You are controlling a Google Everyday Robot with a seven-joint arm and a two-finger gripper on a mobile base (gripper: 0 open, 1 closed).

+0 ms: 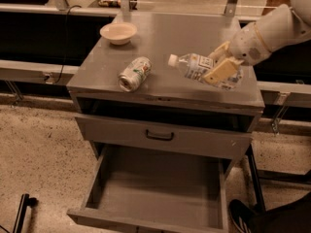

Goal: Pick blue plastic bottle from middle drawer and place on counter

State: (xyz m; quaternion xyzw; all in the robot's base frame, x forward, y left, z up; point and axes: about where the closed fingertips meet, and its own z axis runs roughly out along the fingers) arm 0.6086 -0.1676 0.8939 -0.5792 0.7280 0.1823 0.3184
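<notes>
Four items on tabletop [184,30], plus cabinet below.

1) Hand [219,61]: over right part of tabletop, tan fingers [222,70] clenched across body of blue plastic bottle [193,66]. White arm [272,30] enters from upper right.
2) Bottle: nearly flat, slightly tilted, white cap pointing left toward can, base toward right edge. Sits inside both front and right edges. Cannot tell if underside touches the surface.
3) Silver can [134,74]: on its side, front-left area, close to front edge, well apart from bottle.
4) Pale bowl [118,33]: upright, back-left corner, near left edge.

Open room: centre and back of tabletop bare grey; wide gap betw. can and bottle cap.

Below: dark slot under the top, then drawer front w/ black bar handle [160,136], closed. Middle drawer [155,198]: pulled out at bottom, bare grey floor showing betw. low side walls, front lip toward camera.

Surrounds: speckled floor [39,169] at left; dark shoe [243,212] beside drawer's right front corner.
</notes>
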